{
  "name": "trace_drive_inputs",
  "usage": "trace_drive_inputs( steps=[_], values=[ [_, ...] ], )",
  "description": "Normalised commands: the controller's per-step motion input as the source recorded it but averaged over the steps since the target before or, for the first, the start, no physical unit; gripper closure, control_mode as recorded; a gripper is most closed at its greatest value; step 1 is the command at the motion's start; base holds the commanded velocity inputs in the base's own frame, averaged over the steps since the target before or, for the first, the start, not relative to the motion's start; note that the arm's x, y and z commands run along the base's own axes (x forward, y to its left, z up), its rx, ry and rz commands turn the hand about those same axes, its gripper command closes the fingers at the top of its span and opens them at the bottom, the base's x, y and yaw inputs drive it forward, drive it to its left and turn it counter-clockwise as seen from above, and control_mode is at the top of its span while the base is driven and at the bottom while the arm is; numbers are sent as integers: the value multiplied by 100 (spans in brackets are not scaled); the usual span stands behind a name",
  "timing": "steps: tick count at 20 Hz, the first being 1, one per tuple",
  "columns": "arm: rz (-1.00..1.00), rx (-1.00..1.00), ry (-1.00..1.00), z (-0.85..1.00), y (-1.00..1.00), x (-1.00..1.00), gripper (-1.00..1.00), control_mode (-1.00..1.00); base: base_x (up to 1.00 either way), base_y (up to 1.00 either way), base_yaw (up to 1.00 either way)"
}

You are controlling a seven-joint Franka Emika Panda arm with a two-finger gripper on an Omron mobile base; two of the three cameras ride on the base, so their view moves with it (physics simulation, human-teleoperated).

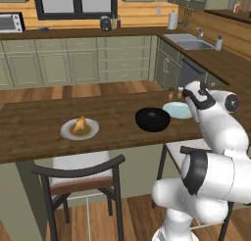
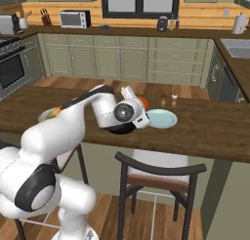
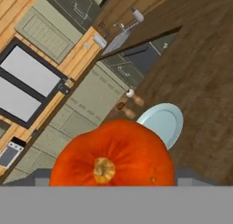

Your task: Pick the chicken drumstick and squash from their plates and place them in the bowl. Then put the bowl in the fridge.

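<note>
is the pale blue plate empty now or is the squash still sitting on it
Empty. The blue plate lies bare on the counter beside the black bowl, and in the hand view the squash sits right at the claw, off the plate.

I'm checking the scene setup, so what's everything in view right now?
squash: one, bright orange, in the tool, off its plate
chicken drumstick: one, golden-tan, on the grey plate
grey plate: one, pale grey, counter's left part
blue plate: one, pale blue, bare, right of the bowl
bowl: one, glossy black, mid-counter
shakers: two, small, behind the blue plate
counter: one, dark wood
chairs: two, dark frames, at the counter's near edge
microwave: one, grey, back counter
sink: one, silver, right counter
arm: one, white
tool: one, closed on the squash
</note>
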Motion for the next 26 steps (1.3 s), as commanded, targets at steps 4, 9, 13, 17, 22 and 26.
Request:
trace_drive_inputs(
  steps=[4,9,13,17,22,26],
  values=[
    [5,0,22,13,48,-61,100,-100,0,0,0],
    [2,-1,3,44,23,-66,100,-100,0,0,0],
    [12,3,12,45,7,-22,100,-100,0,0,0],
    [23,1,25,-14,44,0,100,-100,0,0,0],
    [21,-9,37,-2,44,0,100,-100,0,0,0],
    [16,-14,20,-38,42,12,100,-100,0,0,0]
  ],
)
